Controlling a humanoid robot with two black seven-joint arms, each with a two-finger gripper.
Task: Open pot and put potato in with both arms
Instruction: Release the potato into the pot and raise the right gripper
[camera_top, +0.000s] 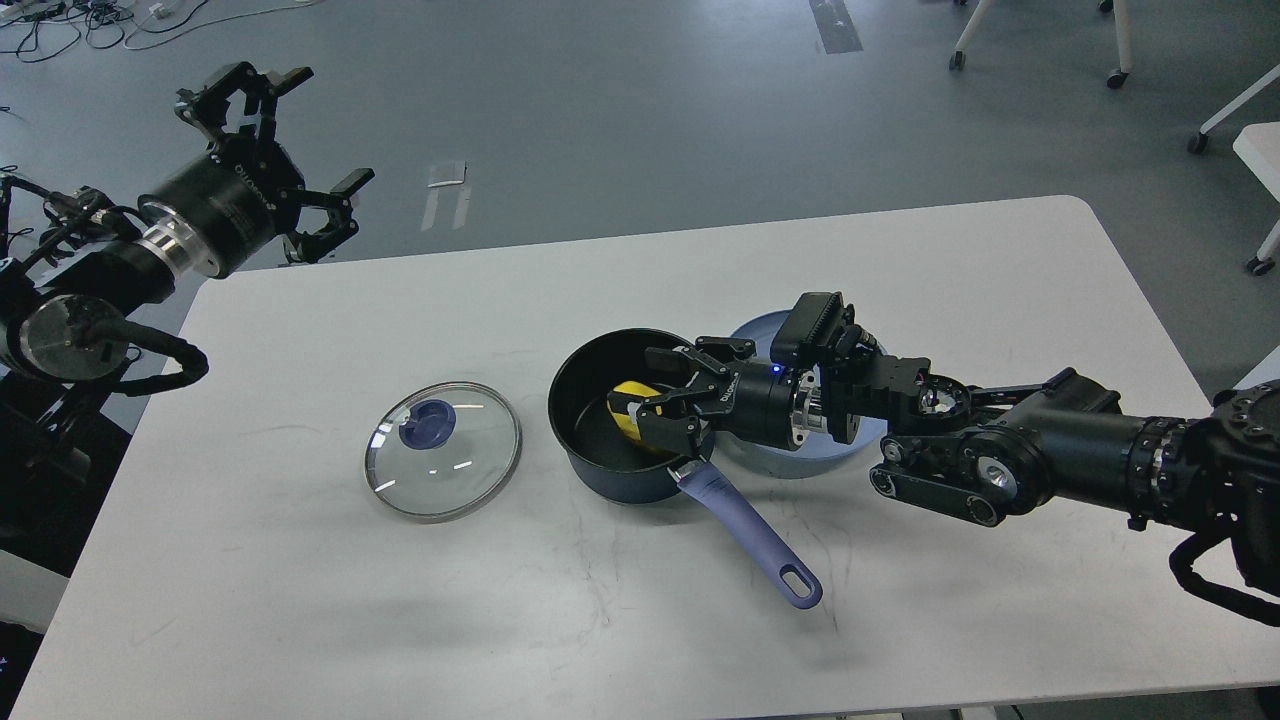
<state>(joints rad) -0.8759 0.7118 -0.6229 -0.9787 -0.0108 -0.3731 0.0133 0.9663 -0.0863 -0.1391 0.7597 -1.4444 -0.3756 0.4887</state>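
The dark pot (590, 455) with a purple handle (748, 535) stands open at the table's middle. Its glass lid (470, 470) with a blue knob lies flat on the table to the pot's left. My right gripper (640, 415) reaches over the pot's right rim and down inside it. Its fingers are open around the yellow potato (630, 395), which sits low in the pot and is partly hidden by them. My left gripper (330, 125) is open and empty, raised beyond the table's far left corner.
A blue plate (790, 462) lies just right of the pot, mostly hidden under my right arm. The white table (900, 260) is bare at the back. Chair wheels and cables are on the floor beyond.
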